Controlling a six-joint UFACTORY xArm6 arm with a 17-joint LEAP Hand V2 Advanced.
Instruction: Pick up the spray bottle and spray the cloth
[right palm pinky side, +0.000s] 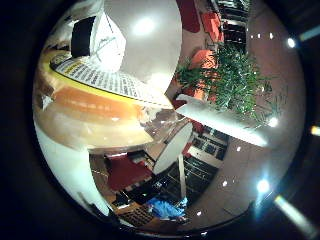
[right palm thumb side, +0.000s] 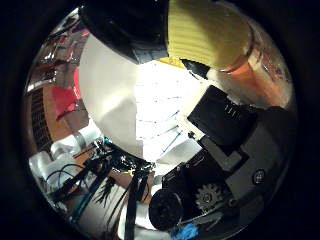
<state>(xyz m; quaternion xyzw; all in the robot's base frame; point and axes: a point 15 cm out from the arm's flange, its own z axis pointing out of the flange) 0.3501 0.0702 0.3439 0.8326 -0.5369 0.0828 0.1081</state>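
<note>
The bottle (right palm pinky side: 95, 107) is seen pressed close against the palm, filling much of both palm views: a yellow and orange body with a printed label and a white neck part, most likely of light, stiff plastic with a smooth, rather slippery wall. An orange liquid can be made out through the clear lower part of the bottle, so some sloshing weight is to be expected; how full it is cannot be told. The hand (right palm thumb side: 220, 150) is shown with its black and white fingers (right palm thumb side: 215, 117) curled over the bottle's side, so a closed hold on the bottle is judged, though the full wrap is hidden. A firm hold round the narrower neck, with one of the fingers free for the trigger, is judged best; the trigger itself cannot be picked out. Beyond the bottle, well apart from it, a small blue patch (right palm pinky side: 165, 207) is seen on the floor side of the room; it is not the cloth, which is the white one with dark checked lines on the table.
</note>
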